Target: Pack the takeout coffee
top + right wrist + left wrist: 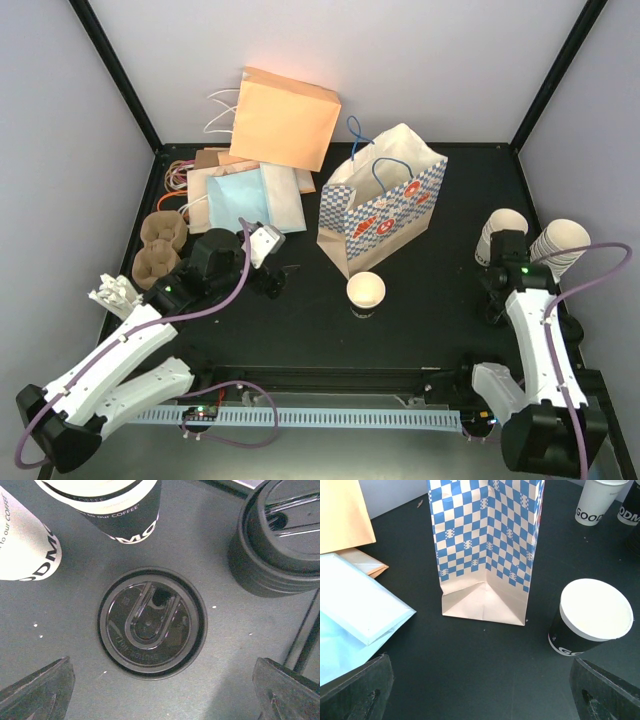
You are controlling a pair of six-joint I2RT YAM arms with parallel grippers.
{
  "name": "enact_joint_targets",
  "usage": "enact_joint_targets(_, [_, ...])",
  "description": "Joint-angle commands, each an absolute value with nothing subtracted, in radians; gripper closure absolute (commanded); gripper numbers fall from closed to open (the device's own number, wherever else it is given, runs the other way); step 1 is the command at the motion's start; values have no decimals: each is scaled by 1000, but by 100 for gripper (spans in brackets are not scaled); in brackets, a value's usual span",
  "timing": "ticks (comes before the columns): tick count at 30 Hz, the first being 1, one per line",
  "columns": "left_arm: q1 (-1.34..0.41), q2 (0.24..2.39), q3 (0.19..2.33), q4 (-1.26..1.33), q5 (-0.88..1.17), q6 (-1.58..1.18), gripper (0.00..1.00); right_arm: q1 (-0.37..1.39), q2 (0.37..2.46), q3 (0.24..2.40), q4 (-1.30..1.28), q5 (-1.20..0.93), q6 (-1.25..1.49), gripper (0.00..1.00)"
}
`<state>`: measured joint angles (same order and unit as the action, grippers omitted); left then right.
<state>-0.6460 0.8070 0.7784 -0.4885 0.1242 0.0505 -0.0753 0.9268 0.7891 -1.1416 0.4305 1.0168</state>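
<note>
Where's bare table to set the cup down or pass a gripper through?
Free: the stretch between the checked bag and the cup stacks; the near strip in front of the single cup. Crowded: back left, with flat paper bags and carriers; right edge, with lids.

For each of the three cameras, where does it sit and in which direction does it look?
Top view: above and behind the arms, looking down on the table; the left arm and right arm show.
Left wrist view: low, facing the checked bag and the single cup; the open left gripper frames the bottom corners.
Right wrist view: pointing straight down at a black lid beside cup stacks; the open right gripper shows below.
Shared: top and left wrist views both show the checked bag and the single cup.
</note>
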Motion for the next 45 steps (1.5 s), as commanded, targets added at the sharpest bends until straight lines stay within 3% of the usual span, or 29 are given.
enact_joint_targets(1, [-653, 803, 774, -456, 147, 49, 1, -138, 918, 768, -1074, 314, 966, 0])
enact_joint_targets(7, [-659, 834, 781, -466, 145, 45, 1, -258, 967, 709, -979, 150, 905, 2])
enact_joint_targets(10, [-663, 842, 781, -466, 139, 45, 1, -280, 985, 702, -940, 121, 874, 12])
enact_joint_targets(19, [-669, 860, 785, -469, 125, 49, 1, -295, 1012, 719, -948, 159, 863, 18])
enact_joint_targets(39, [-671, 873, 787, -469, 121, 52, 1, -369, 1023, 726, -942, 180, 831, 21])
enact_joint_targets(45, [-672, 874, 788, -466, 123, 54, 1, -376, 1061, 738, -942, 169, 820, 14])
